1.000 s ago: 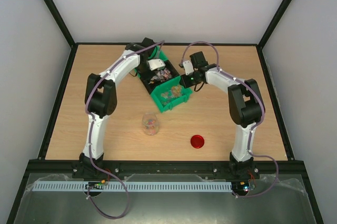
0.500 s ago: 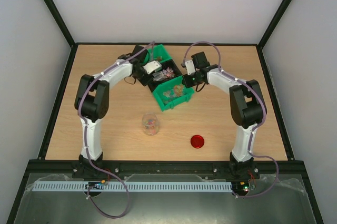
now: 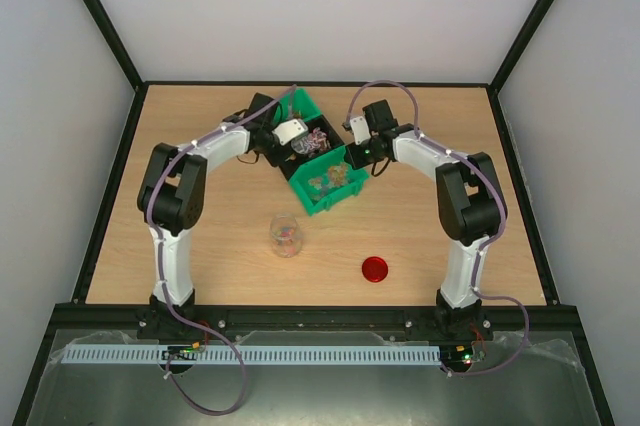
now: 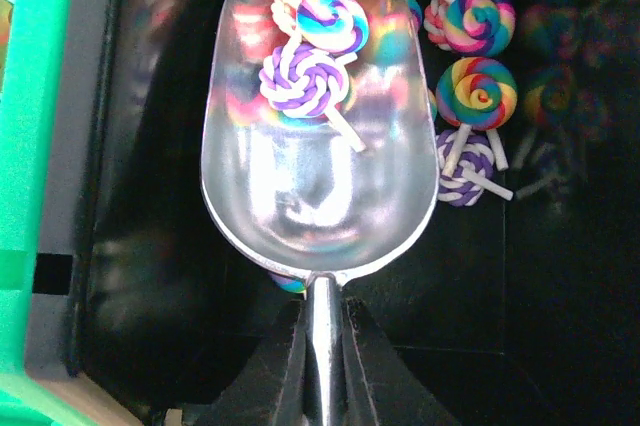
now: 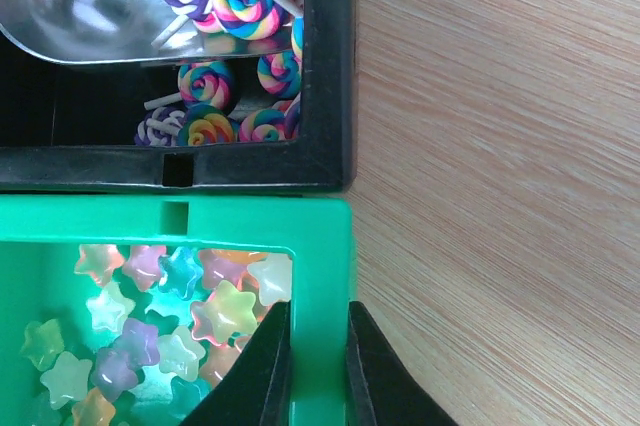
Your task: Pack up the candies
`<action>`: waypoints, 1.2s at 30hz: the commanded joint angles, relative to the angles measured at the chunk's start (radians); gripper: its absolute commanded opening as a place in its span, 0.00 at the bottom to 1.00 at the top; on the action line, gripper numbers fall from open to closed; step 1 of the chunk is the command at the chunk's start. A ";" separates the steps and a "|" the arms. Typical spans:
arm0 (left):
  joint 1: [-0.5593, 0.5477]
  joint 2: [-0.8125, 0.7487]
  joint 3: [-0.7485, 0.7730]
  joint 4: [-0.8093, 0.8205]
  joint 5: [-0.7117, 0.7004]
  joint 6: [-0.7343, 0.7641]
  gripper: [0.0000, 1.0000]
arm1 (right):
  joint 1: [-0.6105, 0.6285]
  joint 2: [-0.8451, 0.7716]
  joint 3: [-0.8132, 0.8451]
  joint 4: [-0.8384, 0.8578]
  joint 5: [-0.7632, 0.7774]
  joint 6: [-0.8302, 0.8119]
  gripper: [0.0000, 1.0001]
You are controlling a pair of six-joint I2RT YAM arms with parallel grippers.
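Note:
My left gripper (image 4: pixel 322 346) is shut on the handle of a metal scoop (image 4: pixel 318 146). The scoop lies in the black bin (image 4: pixel 140 276) with a few swirl lollipop candies (image 4: pixel 302 78) in its bowl and more lollipops (image 4: pixel 480 86) beside it. In the top view the left gripper (image 3: pixel 290 133) is over the black bin (image 3: pixel 322 129). My right gripper (image 5: pixel 318 366) is shut on the wall of the green bin (image 5: pixel 320 246), which holds star candies (image 5: pixel 220 311). The small clear jar (image 3: pixel 285 236) stands upright with a few coloured pieces inside.
A red round lid (image 3: pixel 375 269) lies on the table right of the jar. The bins sit in a joined row, with another green bin (image 3: pixel 303 102) behind the black one. The right arm (image 3: pixel 440 161) reaches in from the right.
The left arm's elbow swung out to the left and the scoop went deeper into the black bin. The bins turned slightly. The right gripper kept its hold.

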 commanded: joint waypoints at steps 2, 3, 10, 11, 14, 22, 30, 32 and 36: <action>-0.040 0.016 0.039 -0.017 0.052 0.016 0.02 | 0.037 -0.032 -0.009 -0.016 -0.093 -0.062 0.01; -0.041 -0.016 -0.010 0.034 0.072 0.014 0.02 | 0.037 -0.030 -0.007 -0.019 -0.091 -0.062 0.01; 0.041 -0.065 -0.101 0.110 0.166 -0.032 0.02 | 0.036 -0.028 -0.005 -0.022 -0.071 -0.055 0.01; 0.057 -0.079 -0.120 0.136 0.195 -0.042 0.02 | 0.034 -0.028 -0.006 -0.023 -0.068 -0.054 0.01; 0.099 -0.130 -0.187 0.212 0.299 -0.033 0.02 | 0.031 -0.028 -0.008 -0.023 -0.059 -0.045 0.01; 0.134 -0.188 -0.244 0.282 0.380 -0.007 0.02 | 0.018 -0.024 -0.004 -0.017 -0.029 -0.023 0.01; 0.182 -0.209 -0.261 0.268 0.451 0.031 0.02 | 0.004 -0.026 0.000 -0.011 0.001 -0.017 0.16; 0.194 -0.217 -0.264 0.259 0.472 0.043 0.02 | 0.000 -0.026 0.003 -0.010 0.007 -0.021 0.24; 0.212 -0.228 -0.264 0.225 0.500 0.076 0.02 | -0.007 -0.028 0.009 -0.023 0.004 -0.036 0.45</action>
